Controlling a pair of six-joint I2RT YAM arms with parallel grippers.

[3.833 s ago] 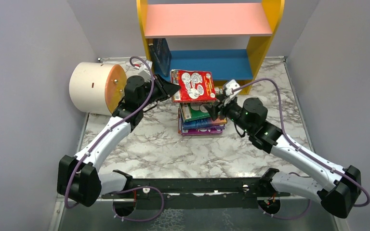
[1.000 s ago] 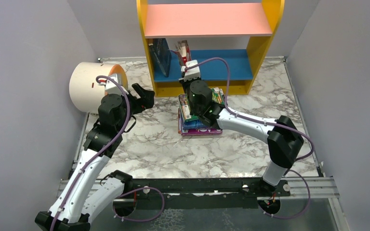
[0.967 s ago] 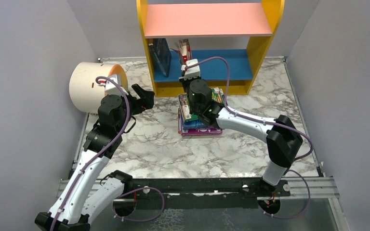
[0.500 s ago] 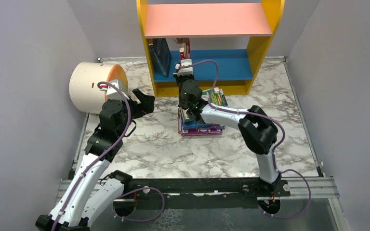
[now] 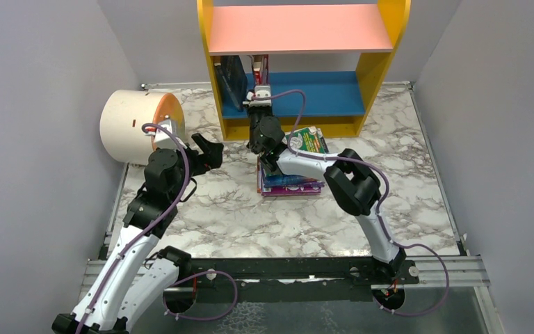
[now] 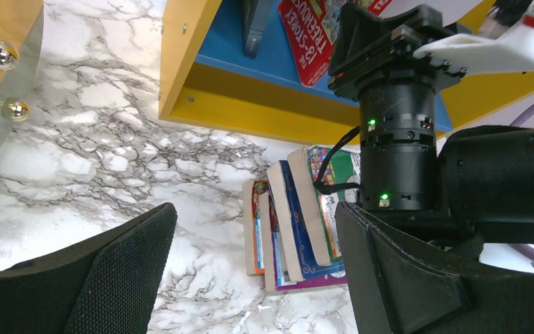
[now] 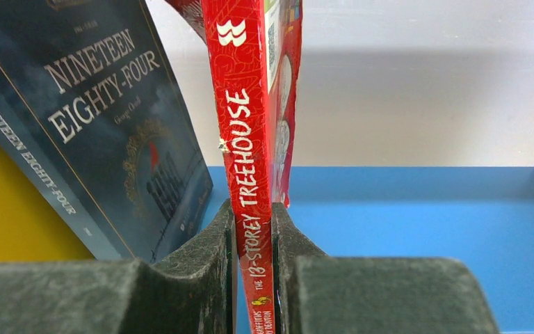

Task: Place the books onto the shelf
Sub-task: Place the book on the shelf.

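My right gripper (image 5: pixel 259 82) (image 7: pixel 252 209) is shut on the spine of a red book (image 5: pixel 260 67) (image 7: pixel 249 132), "The 13-Storey Treehouse". The book stands upright over the blue lower board (image 5: pixel 320 92) (image 7: pixel 403 223) of the shelf (image 5: pixel 379 49). Just to its left a dark blue book (image 5: pixel 233 78) (image 7: pixel 97 118), "Nineteen Eighty-Four", leans against the yellow side panel. Several more books (image 5: pixel 288 177) (image 6: pixel 299 229) lie stacked on the table before the shelf, a green one (image 5: pixel 310 139) on top. Left of the stack hangs my left gripper (image 5: pixel 206 149) (image 6: pixel 254 223), open and with nothing in it.
A cream cylinder with an orange end (image 5: pixel 135 125) (image 6: pixel 3 56) lies at the table's left, close behind my left wrist. The pink upper board (image 5: pixel 299 28) overhangs the lower one. My right arm (image 5: pixel 348 184) reaches over the stack. Grey walls close in both sides.
My right gripper has carried the red book leftward and deeper into the shelf, next to the dark blue book, its elbow folding inward. The left arm has moved away to the left and opened its gripper.
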